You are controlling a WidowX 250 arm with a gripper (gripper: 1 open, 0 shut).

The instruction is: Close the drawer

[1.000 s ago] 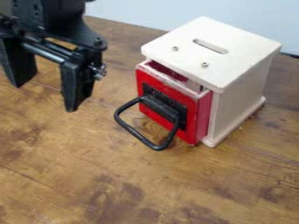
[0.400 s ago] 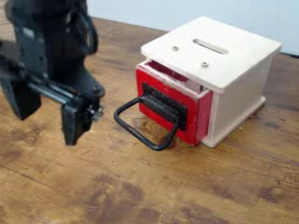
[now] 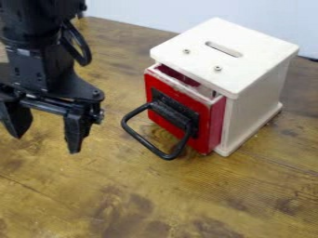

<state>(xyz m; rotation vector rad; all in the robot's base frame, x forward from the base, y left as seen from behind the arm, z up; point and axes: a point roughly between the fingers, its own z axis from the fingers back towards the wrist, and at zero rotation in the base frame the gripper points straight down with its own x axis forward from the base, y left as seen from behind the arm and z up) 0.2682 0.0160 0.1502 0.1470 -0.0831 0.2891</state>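
Your hand [image 3: 45,119] hangs low over the counter [image 3: 187,209], its two dark fingers [image 3: 74,130] spread wide and pointing down, nothing between them. Whether the fingertips touch the wood, you cannot tell from this one view.

The drawer [image 3: 181,110] sits to the right of your hand, near but apart from it. Red front, facing toward the hand. It stands partly pulled out of the pale wooden box [image 3: 243,79]: the red face juts past the box's front edge, and a dark gap shows under the top.

The black looped handle [image 3: 155,132] hangs off the red front and juts out above the counter. Its outer bend is the part closest to your right-side finger, just beside it, with a strip of bare wood between the two. No contact.

The box top carries a slot [image 3: 228,46] and two small screw heads [image 3: 218,66] near its front edge. The arm body [image 3: 44,46] rises dark above the hand, cables looped at its side.
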